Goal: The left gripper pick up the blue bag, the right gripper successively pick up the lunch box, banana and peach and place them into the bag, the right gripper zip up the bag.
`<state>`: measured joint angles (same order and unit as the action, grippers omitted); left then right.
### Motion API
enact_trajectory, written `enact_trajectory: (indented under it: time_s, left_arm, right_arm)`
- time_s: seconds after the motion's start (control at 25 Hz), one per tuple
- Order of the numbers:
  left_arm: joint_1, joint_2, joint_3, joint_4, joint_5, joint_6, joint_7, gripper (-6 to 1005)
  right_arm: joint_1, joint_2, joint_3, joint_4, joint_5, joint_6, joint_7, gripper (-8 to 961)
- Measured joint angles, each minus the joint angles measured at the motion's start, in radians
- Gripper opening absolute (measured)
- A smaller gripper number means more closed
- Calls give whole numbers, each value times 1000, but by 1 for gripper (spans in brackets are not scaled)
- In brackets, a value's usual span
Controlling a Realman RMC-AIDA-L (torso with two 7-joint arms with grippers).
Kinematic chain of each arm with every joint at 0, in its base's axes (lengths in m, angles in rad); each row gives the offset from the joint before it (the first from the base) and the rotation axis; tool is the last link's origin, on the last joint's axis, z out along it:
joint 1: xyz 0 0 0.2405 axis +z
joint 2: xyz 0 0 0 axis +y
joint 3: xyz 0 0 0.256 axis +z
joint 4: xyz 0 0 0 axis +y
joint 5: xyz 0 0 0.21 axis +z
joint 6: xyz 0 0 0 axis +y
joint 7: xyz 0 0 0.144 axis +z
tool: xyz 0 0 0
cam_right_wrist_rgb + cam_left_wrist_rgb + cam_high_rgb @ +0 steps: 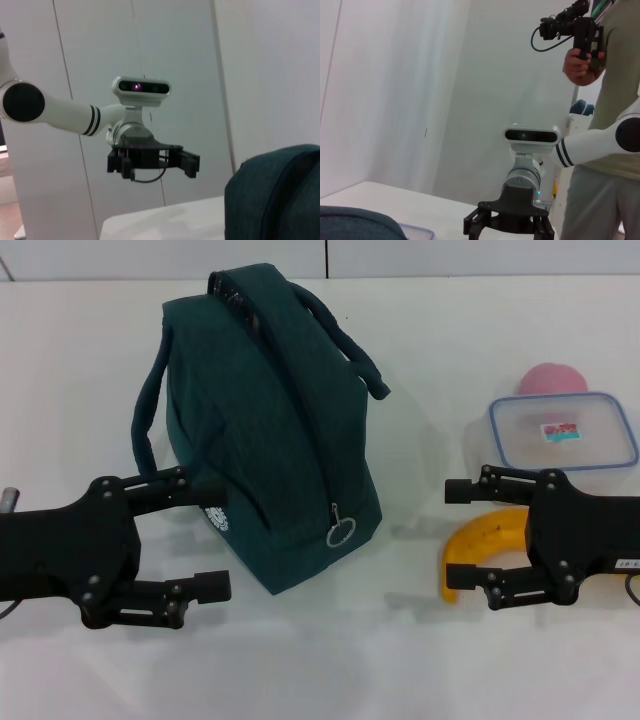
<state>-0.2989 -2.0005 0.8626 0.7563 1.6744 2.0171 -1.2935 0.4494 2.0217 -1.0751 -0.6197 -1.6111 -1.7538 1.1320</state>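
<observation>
Over the left side of the white table (300, 680), the left gripper (213, 537) is held with its jaws spread wide and nothing between them, one fingertip touching or just beside the blue bag (270, 430) low on its near side, the other hanging clear of it; this wide stance is judged to be the readiness needed to take the bag, which has not yet been grasped. On the other side the right gripper (470, 544) is likewise spread wide and empty, and it is poised over the banana (478, 546), so that the yellow fruit is seen between and under its fingers, though contact cannot be confirmed. From the opposite wrist views each gripper is shown hanging above the table with fingers parted: the right one (509, 226) in the left wrist view and the left one (152, 164) in the right wrist view. The bag is stood upright in the middle of the table, its handles draped over the top and its zip ring (341, 532) resting low at the near end. Beyond the banana the lunch box (563, 431) is laid flat with its lid on, and the peach (553, 379) is set just behind it, touching or nearly so; all three are grouped within the right arm's reach, presumably so that they can be taken in turn
</observation>
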Motion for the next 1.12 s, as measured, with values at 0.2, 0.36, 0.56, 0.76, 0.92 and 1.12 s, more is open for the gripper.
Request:
enact_trajectory:
  time_s: [0.2,0.36,0.56,0.76,0.92,1.12]
  left_arm:
    - [-1,0,0,0,2,0,2,866]
    - [0,0,2,0,1,0,4,859]
    - [-1,0,2,0,1,0,4,851]
    - [-6,5,-34,8,-19,-6,-33,843]
    - [-41,18,-154,13,-5,-24,-141,837]
    - [-73,41,-254,110,18,-169,-350,829]
  right_arm:
    - [-2,0,-2,0,12,-5,0,844]
    - [-2,0,-2,0,14,-7,0,844]
    - [4,0,-2,9,14,-5,0,845]
    - [5,0,-1,12,16,0,0,844]
    - [4,-1,7,13,18,5,-4,844]
    - [-3,-3,11,19,46,14,-21,845]
